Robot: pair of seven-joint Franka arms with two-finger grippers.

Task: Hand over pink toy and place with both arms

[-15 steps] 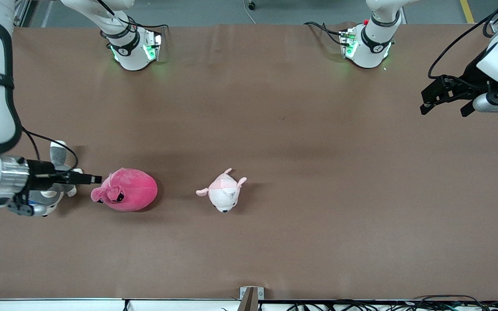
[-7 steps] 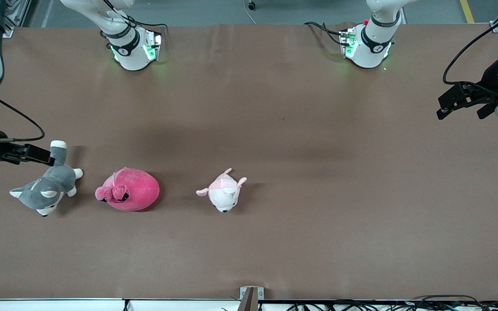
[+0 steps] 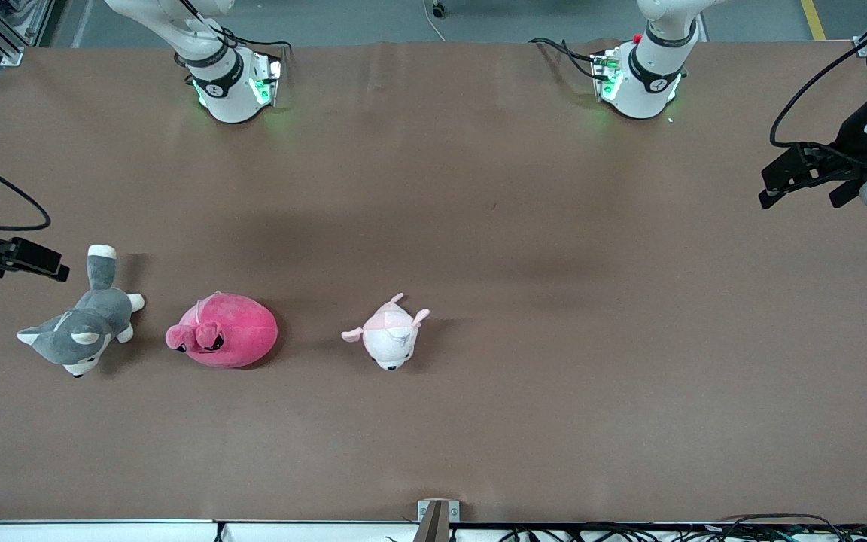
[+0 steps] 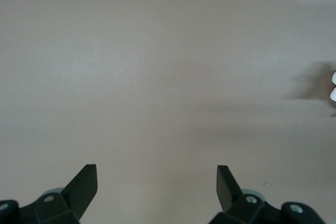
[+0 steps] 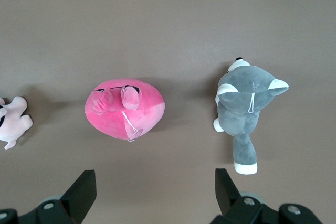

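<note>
Pink toy [image 3: 223, 331] lies on the bench [image 3: 554, 316] toward the right arm's end, between a grey husky toy [image 3: 80, 331] and a pale pink-and-white toy [image 3: 388, 335], apart from both. Right gripper [image 3: 23, 258] hangs at the bench edge near the husky's tail, its jaws apart and holding nothing, as the right wrist view shows; left gripper [image 3: 798, 169] hangs over the left arm's end of the bench, well apart from all three toys, jaws likewise wide apart. Neither gripper touches the toy. This layout fits either a toy awaiting pick-up or one already set down after the handover; the pictures do not settle which. Judgement: any grasp should close across the rounded body at its widest part, since the plush will squash and the small ears offer a poor hold, and should clear the husky alongside. Not assessable: most of the right arm is cut off at the view's edge; the left wrist view shows bare bench and only a sliver of something white at its border; the intended placement spot is unmarked.
</note>
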